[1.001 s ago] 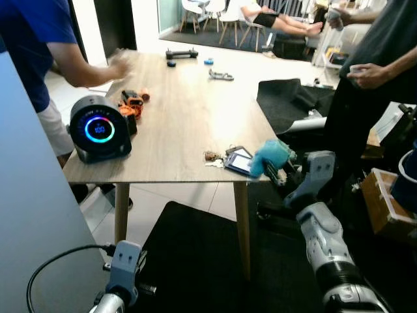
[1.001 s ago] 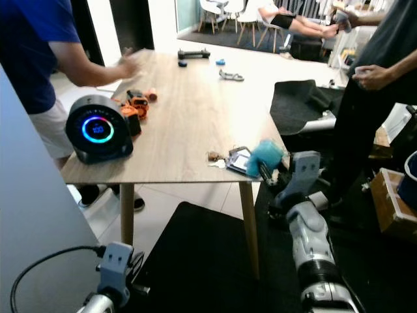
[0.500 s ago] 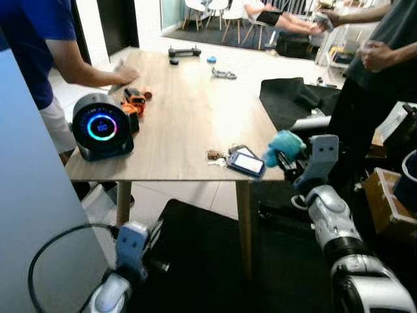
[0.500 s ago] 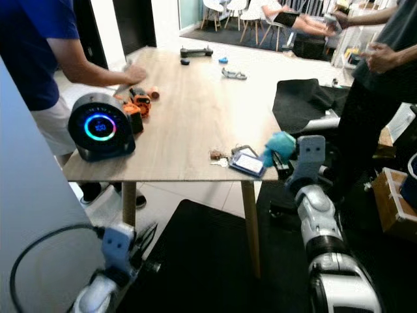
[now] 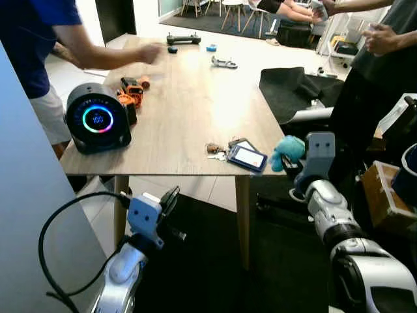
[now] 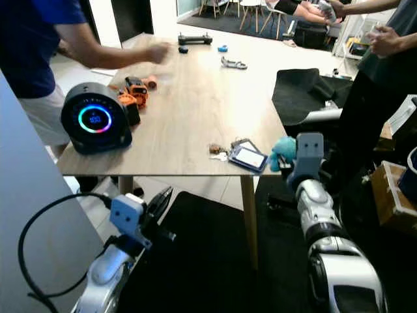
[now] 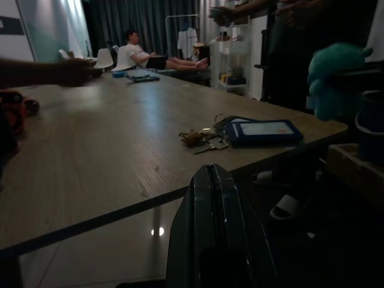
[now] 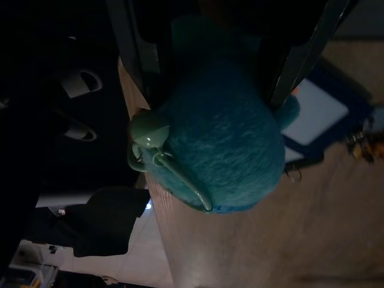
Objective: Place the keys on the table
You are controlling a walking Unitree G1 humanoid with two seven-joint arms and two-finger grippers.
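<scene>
The bunch of keys (image 5: 217, 150) lies near the front right corner of the wooden table (image 5: 189, 98), attached to a blue card holder (image 5: 247, 157). A teal plush keychain (image 5: 288, 149) hangs just past the table's right edge. My right gripper (image 5: 291, 162) is shut on that plush, which the right wrist view shows as plush (image 8: 216, 144) squeezed between the two black fingers (image 8: 129, 48). My left gripper (image 5: 171, 196) is raised below the table's front edge, shut and holding nothing. In the left wrist view it points at the keys (image 7: 204, 139).
A round black speaker (image 5: 98, 120) with a glowing ring and orange toys (image 5: 130, 100) sit on the table's left side. A person in blue reaches an arm (image 5: 104, 51) over the table. Another person (image 5: 378, 72) stands at the right, by a cardboard box (image 5: 384, 202).
My right gripper has carried the plush rightward, off the table's edge, with keys and card holder staying on top. My left arm has risen. The person's hand has moved across the table.
</scene>
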